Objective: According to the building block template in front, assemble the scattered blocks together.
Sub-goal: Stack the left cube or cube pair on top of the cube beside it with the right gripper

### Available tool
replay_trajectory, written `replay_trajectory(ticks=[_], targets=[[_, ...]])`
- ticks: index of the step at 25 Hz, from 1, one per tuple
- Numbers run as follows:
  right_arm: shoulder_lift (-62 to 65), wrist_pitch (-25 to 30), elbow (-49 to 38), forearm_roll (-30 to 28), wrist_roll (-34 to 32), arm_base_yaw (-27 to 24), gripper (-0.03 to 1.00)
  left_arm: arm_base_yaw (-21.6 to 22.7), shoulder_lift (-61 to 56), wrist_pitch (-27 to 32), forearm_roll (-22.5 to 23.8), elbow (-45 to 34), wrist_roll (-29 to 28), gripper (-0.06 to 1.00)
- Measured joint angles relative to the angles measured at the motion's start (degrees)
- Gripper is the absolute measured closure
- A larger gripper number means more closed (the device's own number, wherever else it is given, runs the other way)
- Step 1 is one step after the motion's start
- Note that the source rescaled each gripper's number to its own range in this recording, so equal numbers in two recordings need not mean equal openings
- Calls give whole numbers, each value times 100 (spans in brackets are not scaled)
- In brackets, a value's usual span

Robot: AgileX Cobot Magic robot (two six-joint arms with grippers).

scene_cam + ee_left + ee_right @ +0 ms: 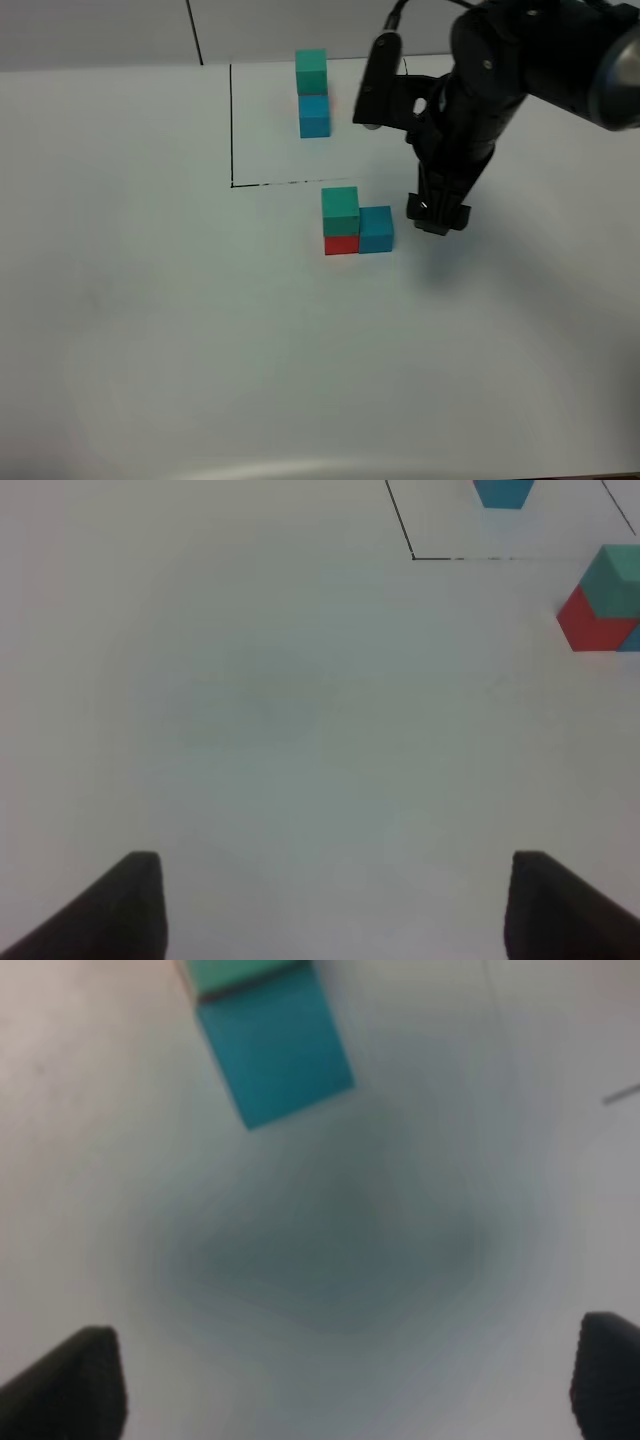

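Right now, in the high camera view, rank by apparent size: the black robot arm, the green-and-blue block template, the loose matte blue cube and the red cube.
1. black robot arm
2. green-and-blue block template
3. loose matte blue cube
4. red cube, just a strip under the teal-green cube

A smooth white tabletop (150,300) is showing a matt finish.
The small red cube (341,244), blue cube (376,229) and teal-green cube (340,205) are looking matt; the black arm casing (500,60) is gleaming softly.
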State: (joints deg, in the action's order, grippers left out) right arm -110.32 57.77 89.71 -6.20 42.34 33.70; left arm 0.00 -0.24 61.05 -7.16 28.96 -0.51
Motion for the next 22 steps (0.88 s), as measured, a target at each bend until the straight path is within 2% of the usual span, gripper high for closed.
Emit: replay_trajectory(ticks=[5, 10, 14, 22], targets=[[-1022, 906, 1466, 282, 499, 213, 9, 0, 0, 0, 0, 0, 0, 44], [-1833, 1134, 2528, 419, 610, 325, 9, 0, 0, 0, 0, 0, 0, 44], [-2258, 1158, 2886, 573, 720, 332, 9, 0, 0, 0, 0, 0, 0, 44], [-2679, 1188, 2943, 703, 743, 343, 9, 0, 0, 0, 0, 0, 0, 44]])
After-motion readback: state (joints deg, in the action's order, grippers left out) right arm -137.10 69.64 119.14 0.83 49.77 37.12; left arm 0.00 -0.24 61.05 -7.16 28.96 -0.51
